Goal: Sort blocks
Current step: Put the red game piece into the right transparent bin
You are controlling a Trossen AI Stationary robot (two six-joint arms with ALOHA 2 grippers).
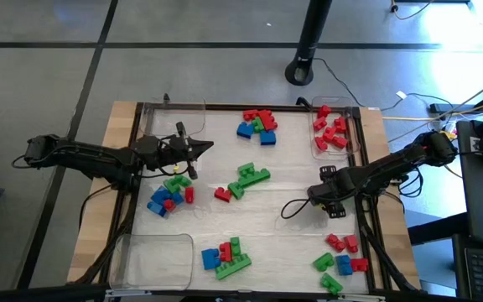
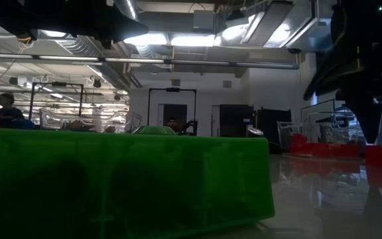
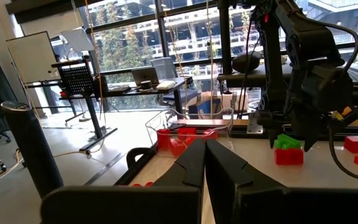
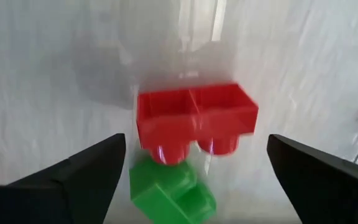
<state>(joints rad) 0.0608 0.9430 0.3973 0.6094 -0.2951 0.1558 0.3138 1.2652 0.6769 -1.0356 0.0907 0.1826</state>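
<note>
Red, green and blue blocks lie in heaps on the white table: one at the far side (image 1: 258, 124), one in the middle (image 1: 246, 179), one at the left (image 1: 168, 195), and two at the near side (image 1: 225, 257) (image 1: 342, 258). My right gripper (image 1: 332, 210) (image 4: 196, 143) hangs open, pointing down over a red block joined to a green one (image 4: 194, 121) (image 3: 288, 149), which sits on the table. Its fingers stand on either side of that block, apart from it. My left gripper (image 1: 206, 148) (image 3: 204, 146) is shut and empty, held level above the left heap.
A clear tray (image 1: 335, 134) at the far right holds red blocks. Further clear trays stand at the far left (image 1: 174, 117) and the near left (image 1: 151, 256). A large green block (image 2: 125, 179) fills the low view. A cable (image 1: 296, 208) loops beside my right gripper.
</note>
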